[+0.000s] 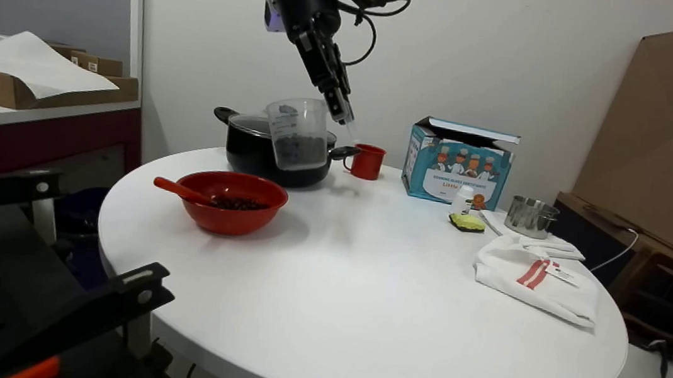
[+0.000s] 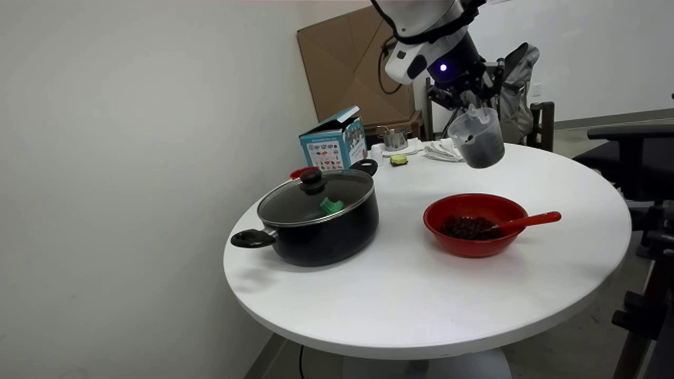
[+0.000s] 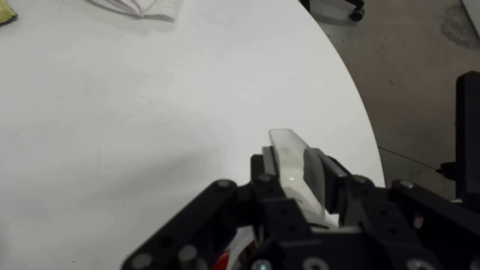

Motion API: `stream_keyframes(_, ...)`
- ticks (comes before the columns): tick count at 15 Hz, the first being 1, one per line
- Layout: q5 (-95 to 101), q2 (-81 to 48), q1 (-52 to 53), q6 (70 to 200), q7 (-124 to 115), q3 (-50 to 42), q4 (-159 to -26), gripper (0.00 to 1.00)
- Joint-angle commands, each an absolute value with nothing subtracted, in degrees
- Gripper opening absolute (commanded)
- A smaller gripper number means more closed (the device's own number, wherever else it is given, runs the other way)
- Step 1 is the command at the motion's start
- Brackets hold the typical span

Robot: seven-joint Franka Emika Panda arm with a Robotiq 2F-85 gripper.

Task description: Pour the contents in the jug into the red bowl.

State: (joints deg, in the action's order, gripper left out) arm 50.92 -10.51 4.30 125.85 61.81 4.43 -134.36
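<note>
The bench [image 1: 357, 337] is round and white. The red bowl [image 1: 228, 220] rests directly on it, apart from a black lidded pot [image 2: 334, 242]. Also on the bench stand a small red cup [image 1: 368, 163], a blue box [image 1: 450, 167] and a white bottle [image 1: 462, 201] (upright). A yellow-topped pad [image 1: 468, 221] and white cloths [image 1: 510, 278] lie near the bottle.

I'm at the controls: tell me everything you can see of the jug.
The jug is clear, plastic-looking and tumbler-shaped, with faint markings and a handle clasped by the claw. Dark contents show in its lower part; dark specks show higher up. It hangs tilted above the table, touching nothing else that shows.
</note>
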Motion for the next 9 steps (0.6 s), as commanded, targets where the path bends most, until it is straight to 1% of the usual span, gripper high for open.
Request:
stream_keyframes(1, 51.3, -7.3, 5.0, 122.2, 57.8, 5.4, -136.5, 0.14)
stream_keyframes(9, 52.3, -7.7, 6.4, 112.4, 53.1, 7.0, -136.7, 0.14)
